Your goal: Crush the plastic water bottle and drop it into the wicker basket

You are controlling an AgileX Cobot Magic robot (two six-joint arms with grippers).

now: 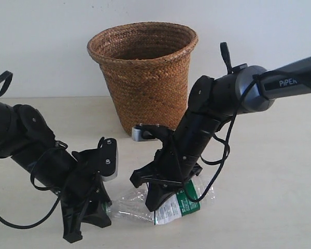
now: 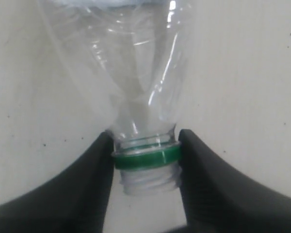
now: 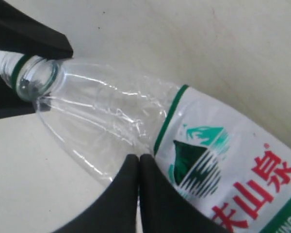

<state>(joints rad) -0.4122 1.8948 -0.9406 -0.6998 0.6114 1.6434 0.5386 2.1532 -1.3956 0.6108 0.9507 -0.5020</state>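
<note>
**Table** [image 1: 280, 171]: pale matt top, carries all items. Plain light wall behind.

**Wicker basket** [image 1: 145, 78]: upright at rear-centre of table. Brown weave, wide rolled rim, narrower toward foot. Interior floor not visible.

**R arm** [image 1: 243, 91]: dark grey, "PiPER" lettering on one link. Enters from its own side, crosses in front of basket's flank, and bends down to table in front of basket.

**L arm** [image 1: 20, 137]: black, sits lower, on opposite side of basket and well fwd of it. Wrist is angled down toward same spot in front of basket.

**Plastic water bottle** [image 1: 129, 206]: lies on its side on table in front of basket, near its foot but apart from it, not inside.
- Neck end points to L-arm side, labelled end to R-arm side.
- Clear wall is creased and caved in btwn neck and label.

**R gripper** [image 3: 138, 162]: set on bottle body at label's edge.
- Jaws are pressed almost together, hairline gap only.
- Plastic is not nipped btwn them but lies beyond the tips.

**L gripper** [image 2: 145, 138]: jaws narrow, one each side of neck, both touching the ring. Holds bottle by neck.

**Label** [image 3: 218, 170]: white w/ green border, green mountain graphic, red characters.

**Small grey block** [image 1: 141, 133]: just at basket foot, above R gripper. Cannot tell what it is.

**Green ring** [image 2: 145, 158]: circles the neck, gripped both sides.

**Thread** [image 2: 148, 182]: clear, bare, beyond ring at mouth end.
</note>
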